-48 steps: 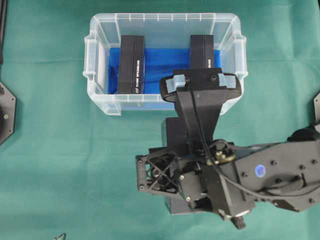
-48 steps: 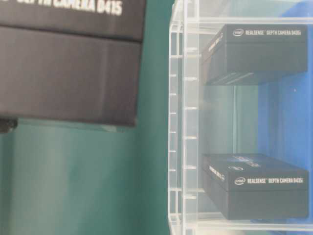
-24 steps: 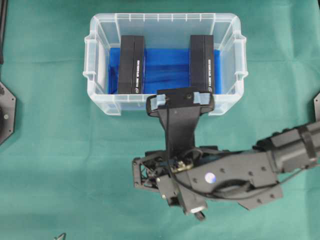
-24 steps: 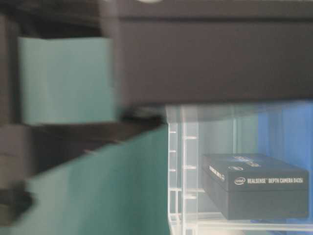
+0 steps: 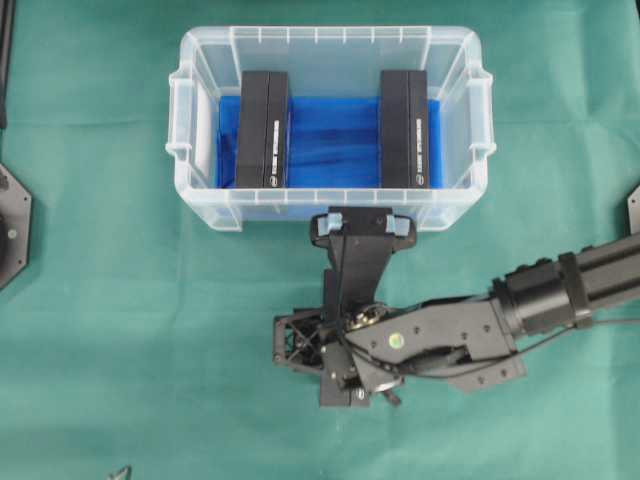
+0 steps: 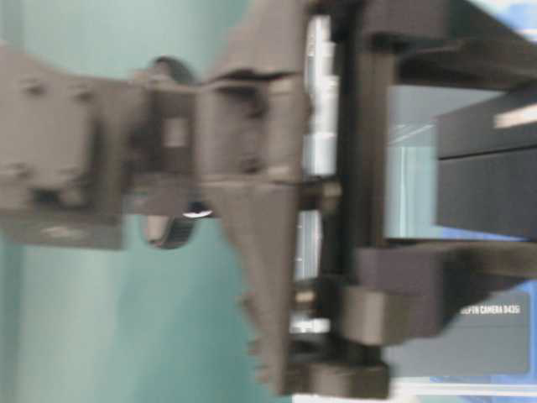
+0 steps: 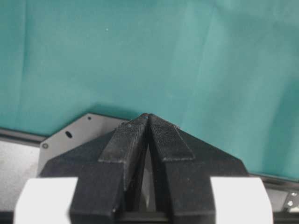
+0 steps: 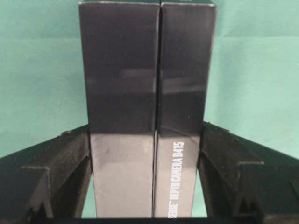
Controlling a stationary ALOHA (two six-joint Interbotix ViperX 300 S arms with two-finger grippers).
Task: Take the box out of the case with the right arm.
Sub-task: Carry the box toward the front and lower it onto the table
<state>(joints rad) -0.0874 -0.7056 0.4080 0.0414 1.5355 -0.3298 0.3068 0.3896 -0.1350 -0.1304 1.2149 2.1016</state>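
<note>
2 boxes [image 5: 263, 128] in case [image 5: 200, 60]; 1 box [image 8: 147, 107] in right gripper [image 8: 145, 177].

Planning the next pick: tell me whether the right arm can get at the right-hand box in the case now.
Probably not yet: the right arm's jaws are shut on a third box outside the case. The right-hand box itself lies uncovered in the open-topped case.

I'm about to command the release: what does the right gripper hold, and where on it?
The right gripper clamps a long black cardboard box across its two narrow sides, near the middle, over the green cloth. The left gripper is shut, holding nothing.
</note>
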